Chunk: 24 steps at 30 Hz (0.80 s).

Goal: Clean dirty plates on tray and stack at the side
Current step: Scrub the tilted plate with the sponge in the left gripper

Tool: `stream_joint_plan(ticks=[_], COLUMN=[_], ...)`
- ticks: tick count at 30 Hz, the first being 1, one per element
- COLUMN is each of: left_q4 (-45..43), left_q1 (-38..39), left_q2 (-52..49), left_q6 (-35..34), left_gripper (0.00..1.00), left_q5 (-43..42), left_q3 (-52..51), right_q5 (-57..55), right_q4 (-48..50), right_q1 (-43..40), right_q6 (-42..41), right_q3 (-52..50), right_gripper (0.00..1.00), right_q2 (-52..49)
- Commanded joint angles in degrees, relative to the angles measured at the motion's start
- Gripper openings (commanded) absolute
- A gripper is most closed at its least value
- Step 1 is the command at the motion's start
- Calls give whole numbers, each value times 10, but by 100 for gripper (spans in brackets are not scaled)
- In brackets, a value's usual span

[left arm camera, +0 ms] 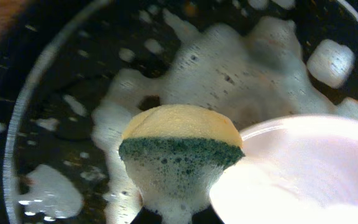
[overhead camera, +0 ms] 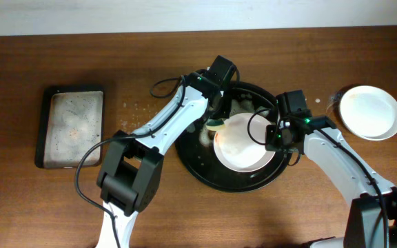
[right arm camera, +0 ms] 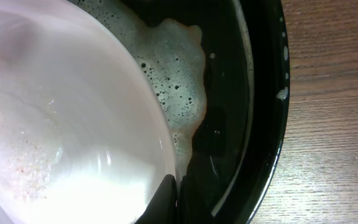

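In the foamy tray (overhead camera: 198, 164), one plate (overhead camera: 243, 146) sits face up (round: no long axis). The right gripper (overhead camera: 276, 140) pinches its right rim, and the left gripper (overhead camera: 218, 120) clamps a sponge (overhead camera: 216, 126) at its left edge. Second plate (overhead camera: 369, 112) on the right, rectangular tray (overhead camera: 74, 126) on the left.

Robot lab, plain wooden table (overhead camera: 26, 207)

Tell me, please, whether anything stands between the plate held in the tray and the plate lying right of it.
The right gripper and its arm do. The right gripper holds the plate by its right rim; beyond the tray rim, the right arm reaches over the table before the side plate. The left gripper holds a sponge opposite.
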State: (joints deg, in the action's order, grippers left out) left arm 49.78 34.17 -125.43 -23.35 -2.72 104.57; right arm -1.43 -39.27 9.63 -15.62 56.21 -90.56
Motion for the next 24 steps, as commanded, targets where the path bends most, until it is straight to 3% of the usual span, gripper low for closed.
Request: stream_joint_plan(ticks=[1,7,15,20,24], left_q4=[-2,0,23,22,23], left_q1=[3,54,54,54,54], left_q2=[-5,-52,-100,-100,-99], left_q6=[11,5,5,5,5], left_gripper=[0,0,0,0,0], left_q5=[-105,-82,56,56,52], left_q3=[5,-4,-4,-2,1], right_q5=[-14,-14,-15,-6,10], right_q4=[-1,-2,-4,-20,-9], right_q1=[-2,-2,-2,-2,-2], right_q6=[2,2,2,-9,-33], right_q3=[9,9,12,12,-1], right_gripper=[4,4,4,4,20], right_q2=[14,14,15,12,-32])
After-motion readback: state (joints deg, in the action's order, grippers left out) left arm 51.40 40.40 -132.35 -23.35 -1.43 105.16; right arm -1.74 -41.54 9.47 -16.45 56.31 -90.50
